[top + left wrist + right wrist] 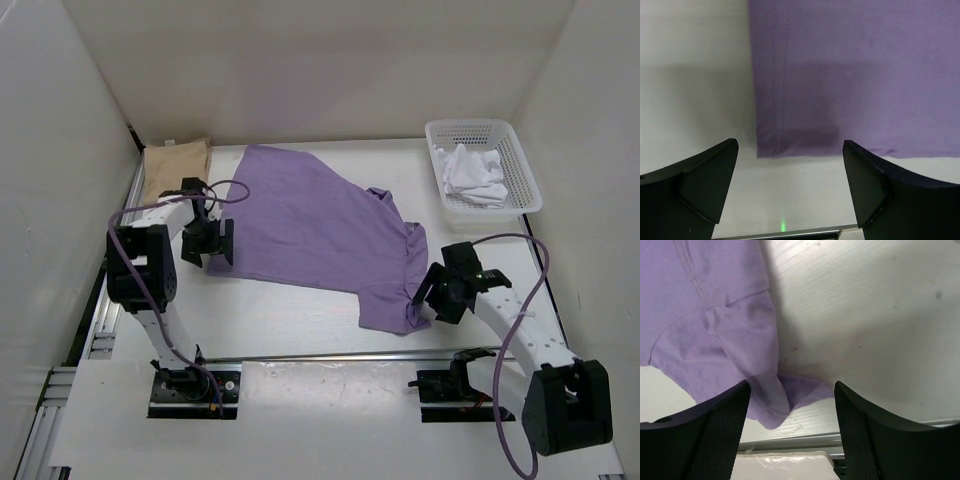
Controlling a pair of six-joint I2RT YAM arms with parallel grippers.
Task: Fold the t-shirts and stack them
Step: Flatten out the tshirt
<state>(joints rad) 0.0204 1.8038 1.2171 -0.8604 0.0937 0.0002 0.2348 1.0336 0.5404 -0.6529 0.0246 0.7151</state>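
Purple shirt [310, 215] lies askew mid-table, our left gripper [208, 246] at its 9 o'clock edge and right gripper [433, 298] at its 5 o'clock sleeve [735, 350] both gaping empty, so we risk folding that rumpled sleeve crooked.

Both arms forward and low, left gripper [208, 243] and right gripper [437, 295] alike with jaws wide apart.

You have one purple t-shirt [310, 220], one tan t-shirt [175, 165] beyond the left gripper [207, 247], and one white t-shirt [475, 175] in one basket [527, 185] beyond the right gripper [432, 297]: three shirts.
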